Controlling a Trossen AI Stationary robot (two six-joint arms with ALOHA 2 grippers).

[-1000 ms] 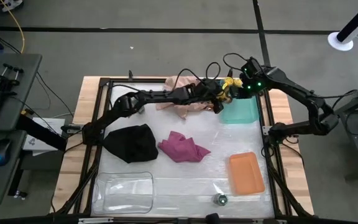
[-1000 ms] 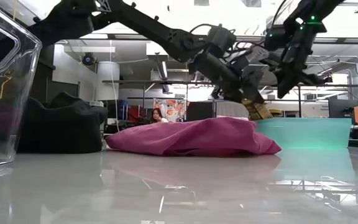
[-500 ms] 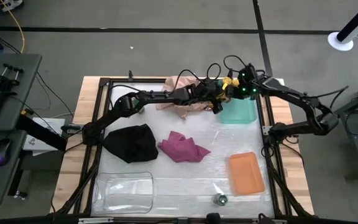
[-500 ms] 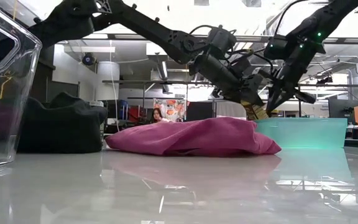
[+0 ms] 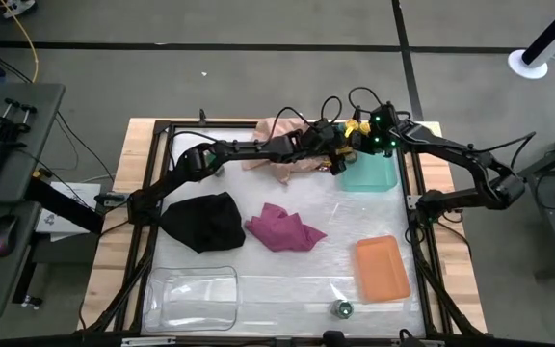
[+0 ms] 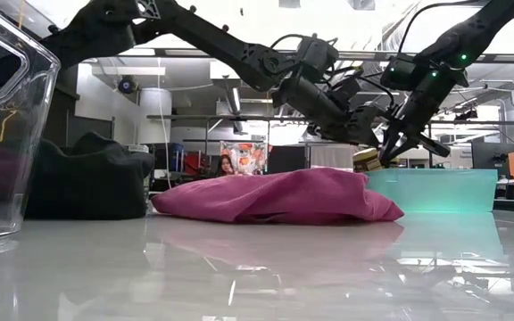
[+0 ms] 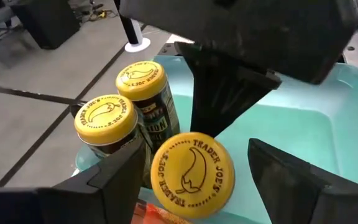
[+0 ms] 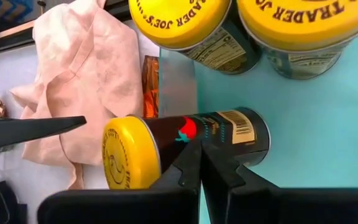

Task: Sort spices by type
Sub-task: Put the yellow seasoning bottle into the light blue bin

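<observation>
Two grippers meet over the teal tray. Left gripper, fingers spread around a yellow-lidded jar; right gripper, fingers pressed together against that jar.

Colours, far-right cluster at 1 o'clock.
I see three jars with yellow lids bearing a dark chilli emblem and lettering, dark bodies; teal tray; pale pink cloth; magenta cloth; black cloth; orange tray.
</observation>
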